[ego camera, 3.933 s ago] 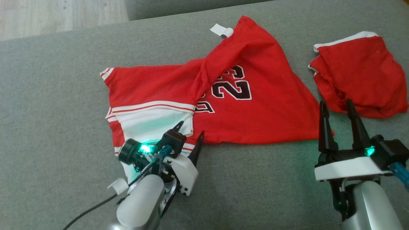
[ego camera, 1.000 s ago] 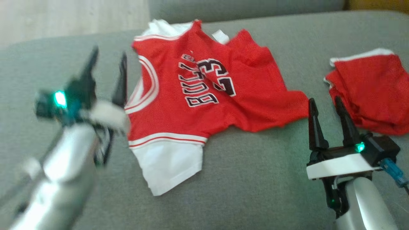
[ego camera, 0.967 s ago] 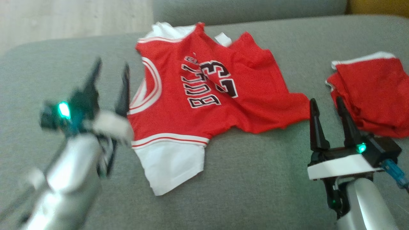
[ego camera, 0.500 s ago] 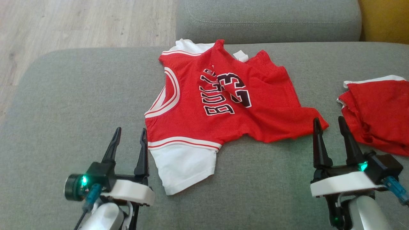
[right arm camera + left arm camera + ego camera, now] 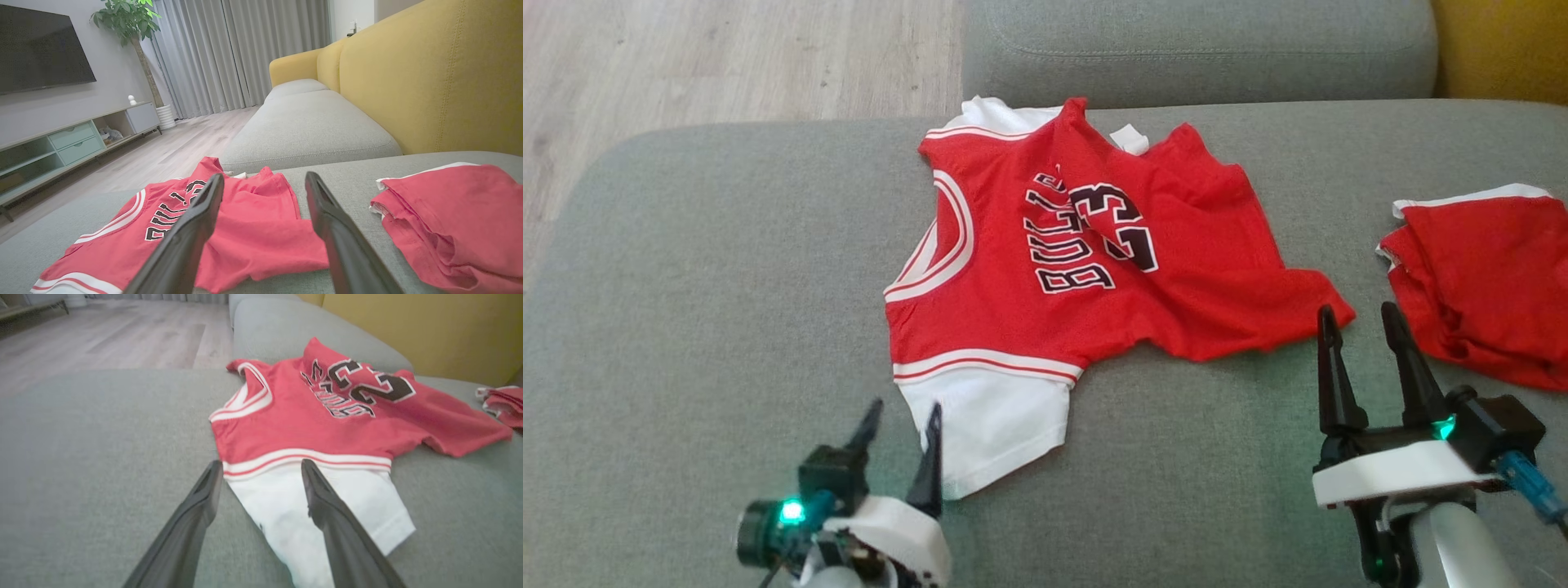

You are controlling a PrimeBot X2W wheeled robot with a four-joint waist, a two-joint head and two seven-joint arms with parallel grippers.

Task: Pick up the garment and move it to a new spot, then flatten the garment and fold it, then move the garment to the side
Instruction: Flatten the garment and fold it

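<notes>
Pointing at the near edge of the jersey, left gripper and right gripper are standing wide open, holding nothing.

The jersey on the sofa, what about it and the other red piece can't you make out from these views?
- Jersey, head view: a fold of its own cloth covers part of the lettering and number.
- White sleeve, left wrist view: a finger of the left gripper covers part of it.
- Other red garment, head view: cut off by the right edge and bunched up, so what kind of garment it is stays unclear.
</notes>
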